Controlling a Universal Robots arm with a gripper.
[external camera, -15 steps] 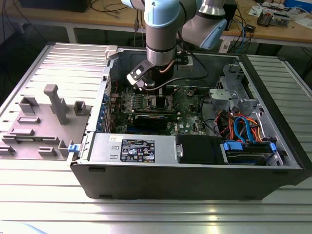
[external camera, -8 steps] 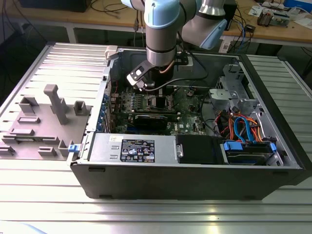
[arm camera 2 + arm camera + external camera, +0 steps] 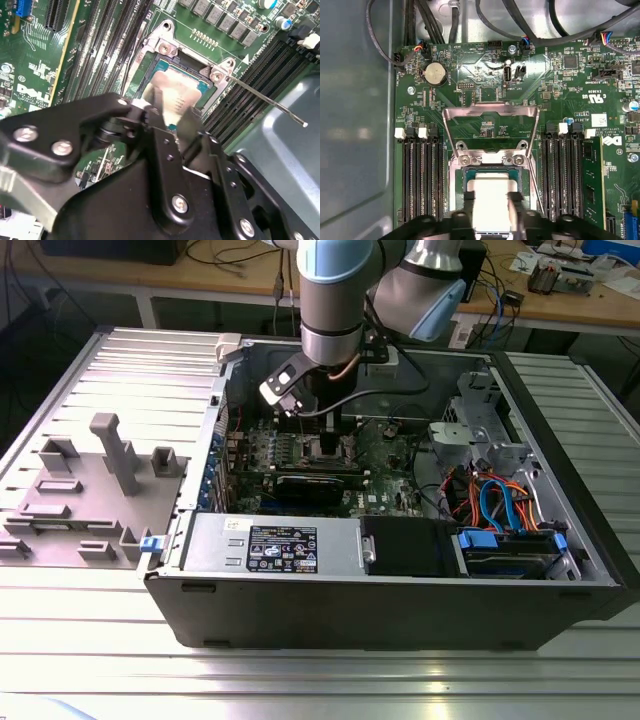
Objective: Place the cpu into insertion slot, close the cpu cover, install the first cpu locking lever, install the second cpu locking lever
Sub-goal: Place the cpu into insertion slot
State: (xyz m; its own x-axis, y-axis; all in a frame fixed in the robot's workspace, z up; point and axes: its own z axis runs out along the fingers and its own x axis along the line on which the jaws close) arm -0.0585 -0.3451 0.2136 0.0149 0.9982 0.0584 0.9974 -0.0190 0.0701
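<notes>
My gripper (image 3: 329,437) reaches down into the open computer case over the motherboard's socket. In both wrist views its two black fingers (image 3: 468,201) stand on either side of the cpu (image 3: 490,192), a flat silvery square, and are not yet shut on it. The cpu (image 3: 172,92) sits level in or just above the insertion slot (image 3: 197,67); which of the two I cannot tell. The cpu cover (image 3: 492,110), a thin metal frame with a window, is swung open away from the slot. A thin locking lever (image 3: 270,102) stands free, sticking out beside the socket.
Black memory slots (image 3: 420,175) flank the socket on both sides. A black card (image 3: 320,483) lies just in front of the socket. Cables (image 3: 495,502) and a drive cage fill the case's right part. A grey fixture plate (image 3: 90,490) lies outside the case on the exterior view's left.
</notes>
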